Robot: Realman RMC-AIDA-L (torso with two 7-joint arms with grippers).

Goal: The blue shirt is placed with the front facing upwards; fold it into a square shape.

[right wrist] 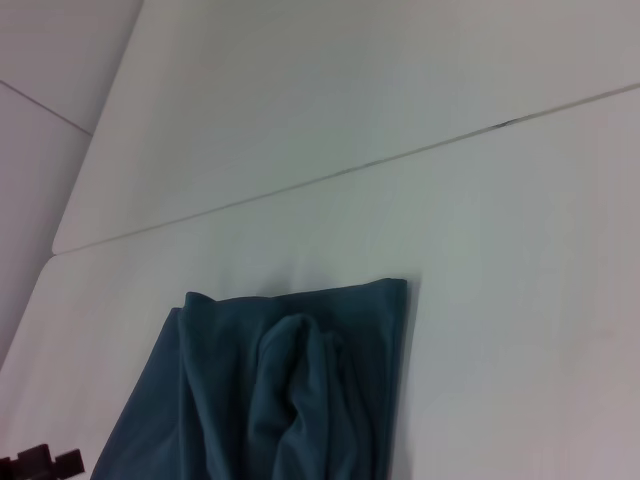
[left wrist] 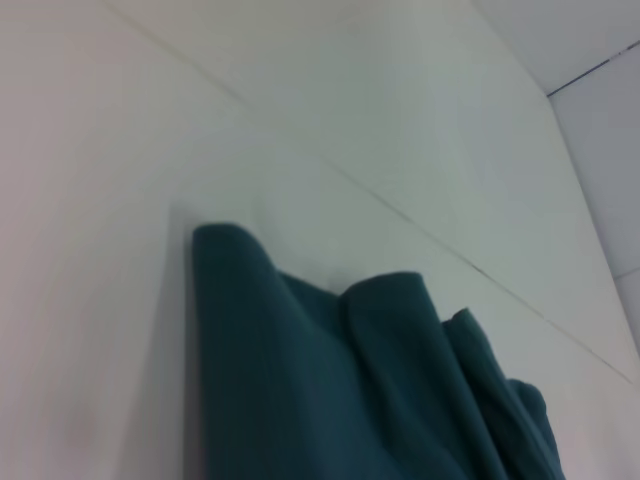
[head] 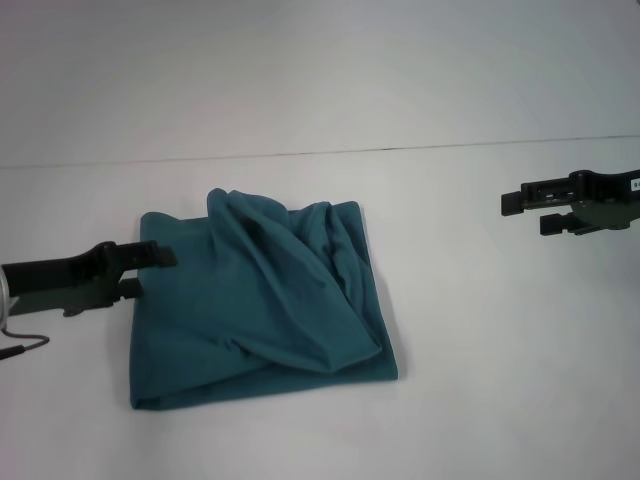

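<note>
The teal-blue cotton shirt [head: 262,300] lies folded roughly square on the white worktop [head: 480,400]. The left gripper [head: 150,270], jaws spread, reaches slanting down over its left edge. The right gripper [head: 528,212], jaws spread, hovers well apart.

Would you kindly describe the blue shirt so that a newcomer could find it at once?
On the white table, look just left of centre, beside the left gripper and well away from the right gripper. There lies the blue shirt, folded into a rough square with rumpled folds across its top. It is the only cloth and the only teal thing there.
</note>
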